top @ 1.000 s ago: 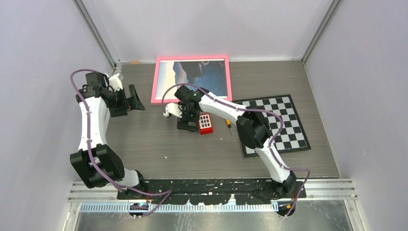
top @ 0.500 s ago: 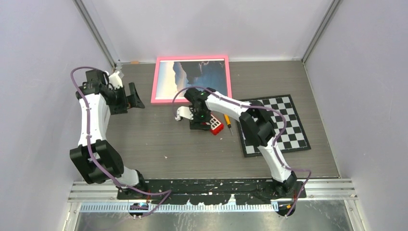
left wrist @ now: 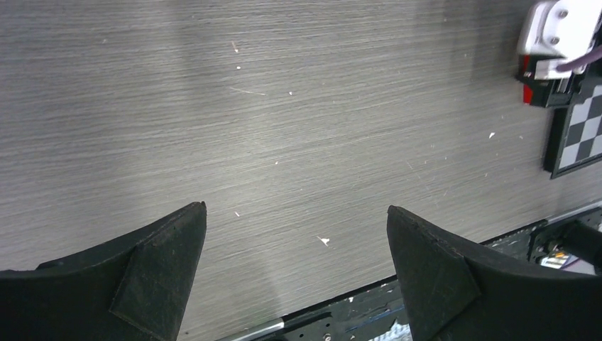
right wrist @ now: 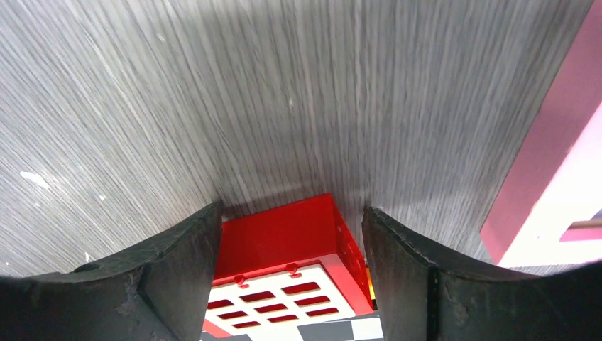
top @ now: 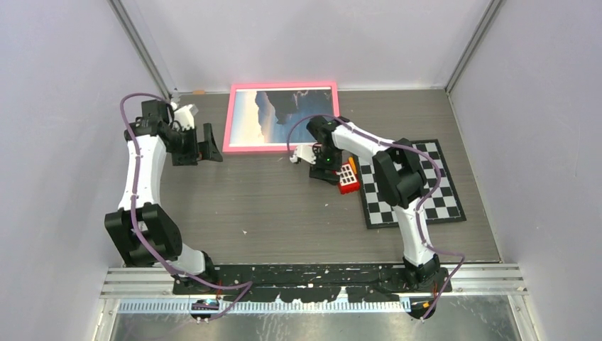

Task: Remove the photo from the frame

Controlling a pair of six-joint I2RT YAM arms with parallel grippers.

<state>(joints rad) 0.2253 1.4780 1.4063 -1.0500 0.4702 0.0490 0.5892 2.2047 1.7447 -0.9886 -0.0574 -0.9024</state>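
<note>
Nearest on the right lies the checkerboard (top: pixel 419 192), and at its left edge a red box (right wrist: pixel 280 238) sits between the fingers of the right gripper (right wrist: pixel 291 213), which hug both its sides; whether they truly clamp it I cannot tell. Further left, the left gripper (left wrist: pixel 294 209) hangs spread wide, holding nothing. At the far edge the frame (top: pixel 230 121) lies face up with the photo (top: pixel 248 117) inside, untouched, so the removal looks wholly undone
</note>
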